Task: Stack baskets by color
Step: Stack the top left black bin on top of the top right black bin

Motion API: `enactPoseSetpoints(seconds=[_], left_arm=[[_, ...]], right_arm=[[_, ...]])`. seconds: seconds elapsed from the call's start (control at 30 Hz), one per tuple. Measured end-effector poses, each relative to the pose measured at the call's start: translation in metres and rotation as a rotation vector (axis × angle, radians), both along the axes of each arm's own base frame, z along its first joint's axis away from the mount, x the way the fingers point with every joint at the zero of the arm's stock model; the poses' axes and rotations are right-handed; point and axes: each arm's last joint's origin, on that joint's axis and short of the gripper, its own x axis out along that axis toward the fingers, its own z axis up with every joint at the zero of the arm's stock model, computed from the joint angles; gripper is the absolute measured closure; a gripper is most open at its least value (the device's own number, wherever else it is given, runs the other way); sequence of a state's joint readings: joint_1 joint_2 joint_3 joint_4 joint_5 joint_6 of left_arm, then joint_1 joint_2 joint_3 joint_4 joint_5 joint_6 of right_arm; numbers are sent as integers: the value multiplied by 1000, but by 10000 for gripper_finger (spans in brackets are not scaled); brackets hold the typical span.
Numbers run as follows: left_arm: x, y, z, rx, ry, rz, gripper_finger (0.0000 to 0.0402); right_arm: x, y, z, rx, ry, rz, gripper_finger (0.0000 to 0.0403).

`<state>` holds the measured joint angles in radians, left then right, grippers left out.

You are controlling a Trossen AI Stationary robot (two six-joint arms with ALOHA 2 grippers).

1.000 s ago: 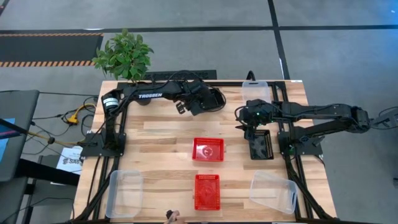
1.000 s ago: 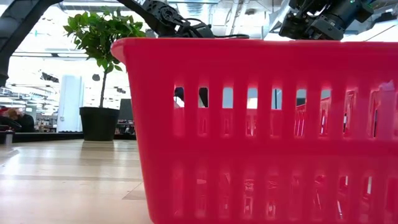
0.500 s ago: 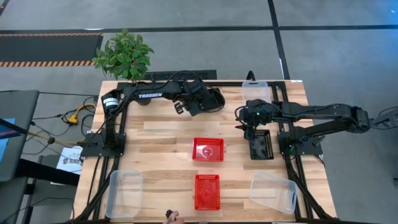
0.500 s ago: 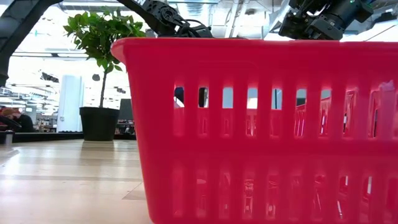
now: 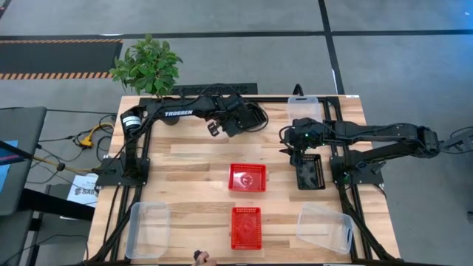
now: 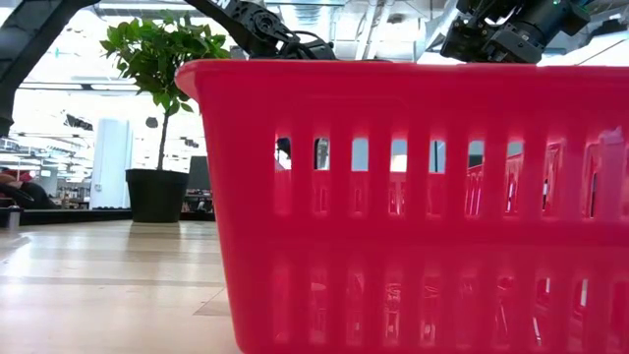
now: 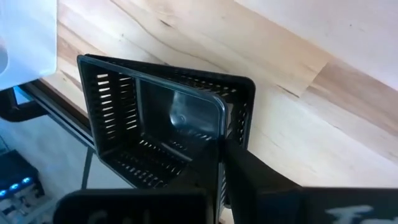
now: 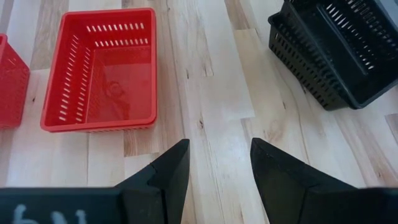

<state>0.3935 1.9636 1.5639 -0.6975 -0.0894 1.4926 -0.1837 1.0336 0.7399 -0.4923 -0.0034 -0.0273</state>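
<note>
On wood table (image 5: 192, 159), left claw (image 7: 227, 140) grips tilted black basket (image 7: 155, 124).

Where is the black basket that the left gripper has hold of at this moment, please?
In the high view the black basket is at the table's far edge, near the middle, pinched by its wall in the left gripper, right of the potted plant.

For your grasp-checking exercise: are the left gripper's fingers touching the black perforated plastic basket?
Touching. The left wrist view shows the left gripper's dark finger clamped over the rim of the black perforated plastic basket, with no gap.
</note>
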Motion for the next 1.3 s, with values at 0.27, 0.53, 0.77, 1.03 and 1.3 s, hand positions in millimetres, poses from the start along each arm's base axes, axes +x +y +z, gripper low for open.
enactPoseSetpoints(seconds=[0.27,0.53,0.77,1.03,1.3], left_arm=[[1,1,1,0,-24,24,401],[4,1,2,-20,-70,90,401],[9,-8,3,-13,-89,118,401],[9,-16,2,-8,-116,152,401],[-13,-23,-11,38,-252,133,401]], right_arm=[[0,0,0,-4,1,4,212],[0,0,0,-17,4,16,212],[0,0,0,-24,6,25,212],[0,0,0,-46,11,47,212],[0,0,0,-70,13,70,212]])
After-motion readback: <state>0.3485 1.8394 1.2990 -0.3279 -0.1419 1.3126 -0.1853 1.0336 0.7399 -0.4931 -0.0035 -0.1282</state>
